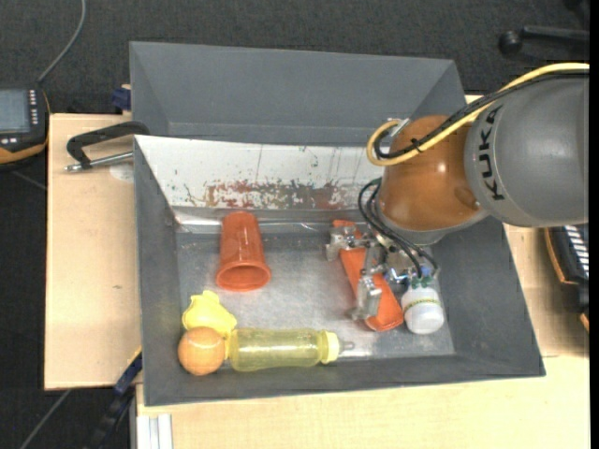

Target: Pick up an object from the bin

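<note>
My gripper [371, 294] is low in the right half of the bin, under the arm's orange wrist cover. It is right over an orange object [356, 269] that lies lengthwise on the bin floor, and whose near end [384, 322] sticks out toward the front. A small white bottle [424, 311] lies just right of the gripper, touching or nearly touching the orange object. Part of the orange object is hidden by the gripper.
An orange plastic cup [243, 251] lies on its side left of centre. Along the front wall lie a pale yellow bottle [279, 350], an orange ball [201, 352] and a yellow toy [208, 313]. The arm covers the bin's right back corner.
</note>
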`<state>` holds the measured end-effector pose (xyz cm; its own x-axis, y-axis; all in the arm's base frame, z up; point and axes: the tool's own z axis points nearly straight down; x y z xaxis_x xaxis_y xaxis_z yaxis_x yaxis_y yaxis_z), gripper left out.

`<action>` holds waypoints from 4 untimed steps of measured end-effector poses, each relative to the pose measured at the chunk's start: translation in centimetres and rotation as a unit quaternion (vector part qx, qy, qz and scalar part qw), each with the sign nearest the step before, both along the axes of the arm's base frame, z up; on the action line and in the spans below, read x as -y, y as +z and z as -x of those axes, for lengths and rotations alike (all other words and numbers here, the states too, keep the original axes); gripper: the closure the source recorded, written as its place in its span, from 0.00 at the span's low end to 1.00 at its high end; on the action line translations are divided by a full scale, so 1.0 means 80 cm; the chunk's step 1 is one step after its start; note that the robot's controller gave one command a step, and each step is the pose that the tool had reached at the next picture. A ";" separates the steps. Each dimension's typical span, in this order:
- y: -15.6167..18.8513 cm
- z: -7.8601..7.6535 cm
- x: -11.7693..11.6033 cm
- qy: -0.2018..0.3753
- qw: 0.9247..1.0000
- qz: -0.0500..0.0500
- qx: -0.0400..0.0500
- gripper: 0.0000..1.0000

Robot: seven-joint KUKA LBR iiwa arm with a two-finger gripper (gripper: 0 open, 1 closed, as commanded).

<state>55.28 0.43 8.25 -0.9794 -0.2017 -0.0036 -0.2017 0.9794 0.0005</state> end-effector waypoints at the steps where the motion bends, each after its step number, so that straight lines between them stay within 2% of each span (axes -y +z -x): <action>1: -0.008 0.006 0.034 -0.048 0.999 -0.003 0.000 0.00; 2: -0.012 0.015 0.056 -0.061 0.998 -0.001 0.000 0.00; 3: -0.006 0.018 0.082 -0.104 0.995 -0.003 0.002 0.00; 4: -0.010 0.048 0.099 -0.178 0.984 -0.004 0.000 0.00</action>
<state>51.48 -7.51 7.46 -0.9880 0.1544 -0.0046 0.1543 0.9880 0.0086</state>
